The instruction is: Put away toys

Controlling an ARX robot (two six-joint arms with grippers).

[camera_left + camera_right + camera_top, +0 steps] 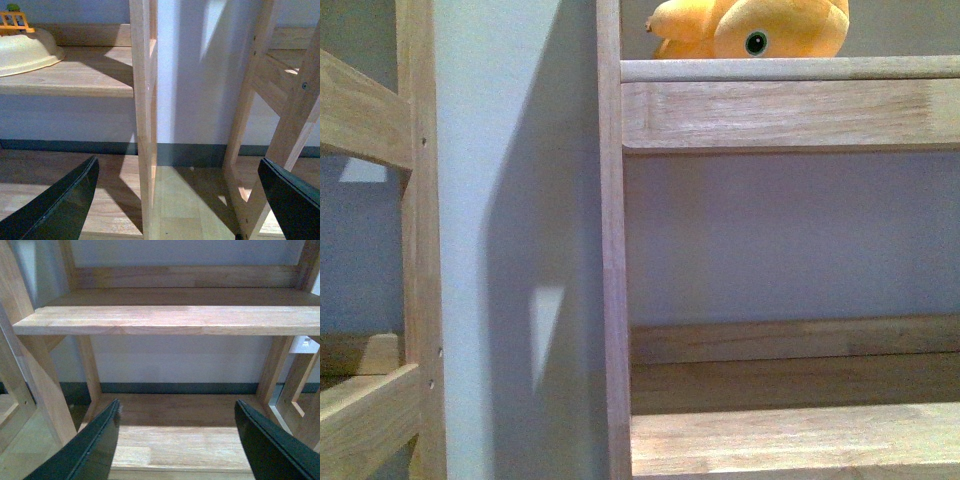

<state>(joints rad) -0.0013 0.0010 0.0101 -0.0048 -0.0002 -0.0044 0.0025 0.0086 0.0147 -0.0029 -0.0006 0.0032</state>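
Observation:
The yellow-orange plush toy [760, 28] lies on the upper wooden shelf [790, 105] at the top of the front view, its black-and-green eye facing me. Neither arm shows in the front view. My left gripper [180, 197] is open and empty, its dark fingers [65, 205] spread wide before a wooden shelf post [145, 115]. My right gripper [177, 437] is open and empty, facing a bare lower shelf board [175, 445]. The toy shows in neither wrist view.
Two wooden shelf units stand against a pale wall, with a gap [515, 250] between them. A cream bowl-like object [25, 50] with a small orange toy piece [15, 20] sits on a shelf in the left wrist view. A middle shelf board [170, 317] lies ahead in the right wrist view.

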